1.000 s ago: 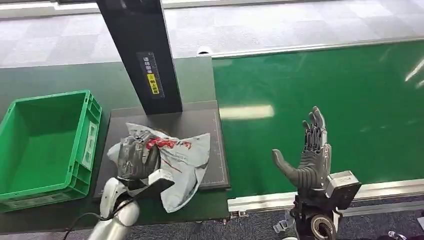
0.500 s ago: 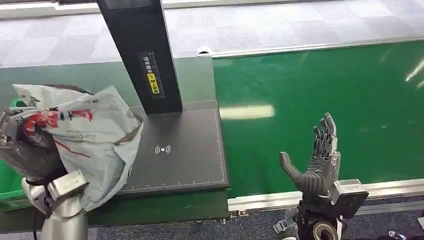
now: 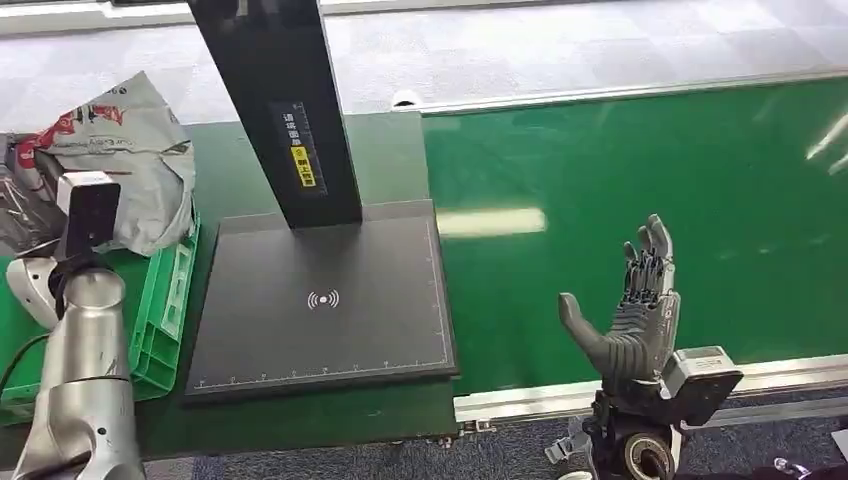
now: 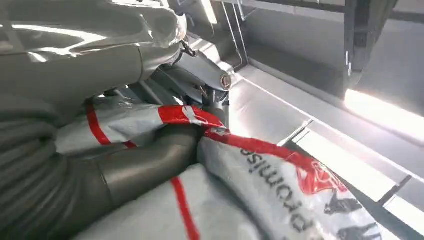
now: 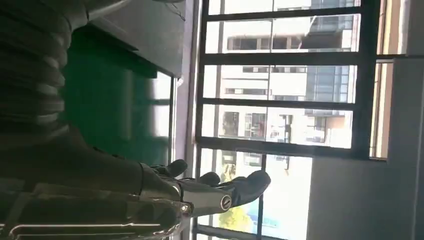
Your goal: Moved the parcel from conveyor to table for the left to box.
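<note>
We see the parcel (image 3: 125, 160), a crumpled grey plastic mailing bag with red stripes and dark print, held up off the table in the left hand (image 4: 125, 165), whose thumb presses across its wrinkled face. It hangs over the green box (image 3: 165, 300) at the table's left end, its lower edge just above the box's rim.

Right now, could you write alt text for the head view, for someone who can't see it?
The robot's left hand holds a grey parcel with red print above a green crate. Beside the crate lies a black scanner pad with a dark post. The right hand hovers open over the green conveyor belt.
</note>
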Controlling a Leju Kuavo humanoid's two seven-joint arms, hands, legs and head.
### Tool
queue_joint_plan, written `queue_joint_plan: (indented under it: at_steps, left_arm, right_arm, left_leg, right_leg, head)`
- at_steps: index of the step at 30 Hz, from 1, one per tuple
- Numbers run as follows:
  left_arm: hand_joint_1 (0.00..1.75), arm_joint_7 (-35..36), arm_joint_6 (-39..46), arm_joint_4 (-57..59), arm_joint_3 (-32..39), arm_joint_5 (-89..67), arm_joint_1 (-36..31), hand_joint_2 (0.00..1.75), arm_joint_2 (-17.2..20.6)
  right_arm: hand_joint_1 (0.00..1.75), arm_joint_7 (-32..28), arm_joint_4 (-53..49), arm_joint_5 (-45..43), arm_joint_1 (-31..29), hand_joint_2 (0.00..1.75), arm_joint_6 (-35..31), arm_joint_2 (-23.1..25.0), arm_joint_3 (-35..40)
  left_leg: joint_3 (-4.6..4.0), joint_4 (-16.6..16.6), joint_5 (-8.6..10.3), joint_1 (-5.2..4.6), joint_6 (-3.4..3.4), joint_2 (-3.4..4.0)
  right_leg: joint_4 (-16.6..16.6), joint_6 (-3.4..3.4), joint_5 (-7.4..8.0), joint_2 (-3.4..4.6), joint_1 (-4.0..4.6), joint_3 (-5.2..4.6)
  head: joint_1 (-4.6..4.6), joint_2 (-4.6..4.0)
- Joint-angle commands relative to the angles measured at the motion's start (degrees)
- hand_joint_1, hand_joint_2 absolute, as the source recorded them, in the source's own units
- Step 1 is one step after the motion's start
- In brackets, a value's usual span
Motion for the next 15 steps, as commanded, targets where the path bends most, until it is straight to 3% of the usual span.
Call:
queue_joint_plan:
  at_steps: [1, 3, 7, 15]
  left_arm:
    - [1.75, 2.3, 0.2, 7.9, 1.9, -0.6, -3.9, 1.75, 0.1]
    - [1.75, 7.1, 0.2, 19.6, 2.9, -4.2, -8.4, 1.75, 3.6]
    - [1.75, 8.5, 0.2, 30.0, 12.0, -15.6, -11.8, 1.75, 5.0]
    - [1.75, 12.1, 0.2, 34.3, 14.9, -23.7, -13.8, 1.75, 6.6]
  right_arm:
    - [0.0, 0.3, 2.2, -0.3, -1.3, 1.75, -0.1, -1.1, 1.1]
    - [0.0, 0.6, 3.8, -1.1, -2.4, 1.75, 0.4, -1.3, 2.6]
    - [0.0, 0.8, 5.4, -1.7, -2.7, 1.75, 0.2, -1.4, 4.4]
    - [0.0, 1.0, 5.3, -2.2, -2.6, 1.75, 0.0, -2.2, 5.2]
  left_leg:
    - [-0.02, 0.0, 0.01, 0.02, 0.01, -0.01]
    - [-0.01, 0.0, 0.03, 0.04, 0.01, -0.03]
    - [0.09, -0.1, 0.07, 0.04, -0.01, 0.17]
    - [-0.02, 0.0, 0.02, 0.11, -0.02, 0.02]
  right_leg:
    - [0.0, -0.02, 0.01, -0.09, 0.04, 0.0]
    - [0.0, -0.03, 0.03, -0.14, 0.05, 0.02]
    - [-0.1, -0.06, 0.11, 0.05, 0.06, 0.04]
    - [0.0, -0.02, 0.0, -0.05, 0.13, 0.0]
  head:
    - [-0.02, 0.0]
    - [-0.02, 0.0]
    - [0.0, 0.0]
    - [0.02, 0.0]
